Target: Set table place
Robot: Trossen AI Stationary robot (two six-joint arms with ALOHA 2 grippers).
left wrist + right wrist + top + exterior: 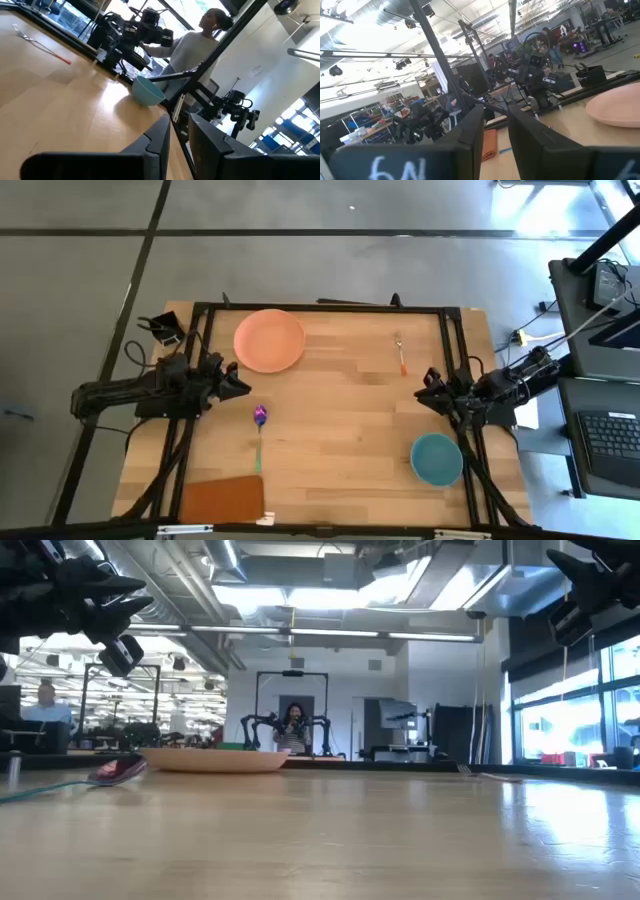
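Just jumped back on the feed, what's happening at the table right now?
Nothing is being handled yet. The left tool waits at the table's left edge and the right tool at its right edge, both empty. The place setting lies scattered: plate far left, fork far right, spoon near the left tool, bowl at the near right edge. An orange-brown mat lies at the near left.

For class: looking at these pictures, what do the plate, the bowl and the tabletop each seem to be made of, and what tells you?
Plate: probably matte plastic, judging by its even salmon-orange colour with no glare. Bowl: likely the same, with uniform teal and a soft sheen in the left wrist view. Table: light wooden planks, with seams and grain showing and a smooth finish that reflects window light in the low view.
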